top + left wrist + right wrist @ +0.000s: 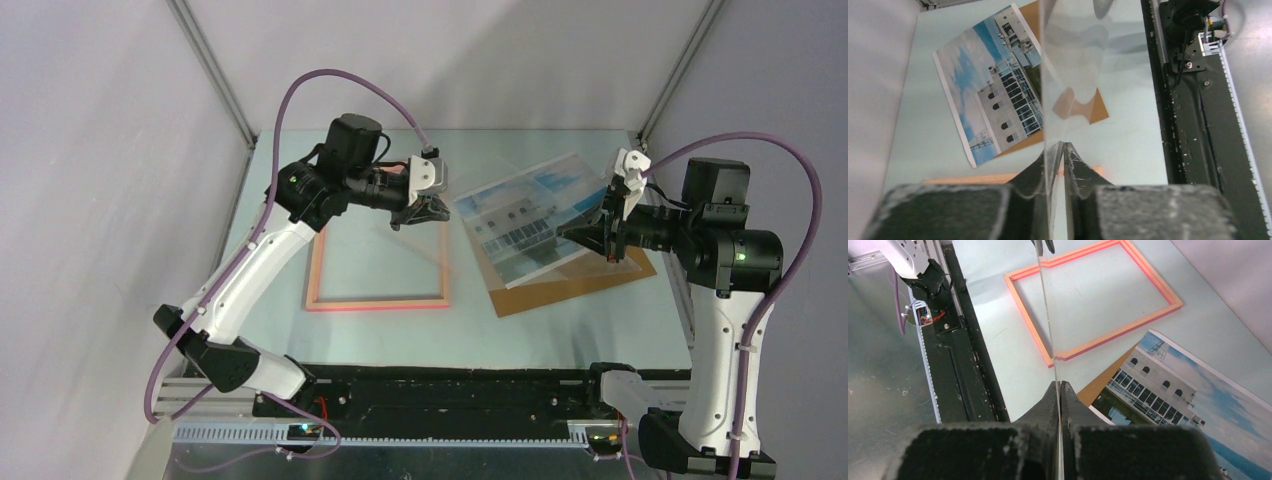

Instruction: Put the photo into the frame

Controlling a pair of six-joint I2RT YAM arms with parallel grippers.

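Pane [1074, 60] is pinched between left end effector [1062, 150] and right end effector [1059, 387]. Photo [520, 225], by right bench edge, judged light, floppy, slick; to be taken at an edge overhanging board [580, 285].

The left arm [255, 265] and right arm [725, 320] rise from their bases and bend inward, wrists roughly level and pointed at each other, the left tool [425, 212] and right tool [566, 230] each pinched closed on an opposite edge of the clear pane [1073, 60] held aloft between them.
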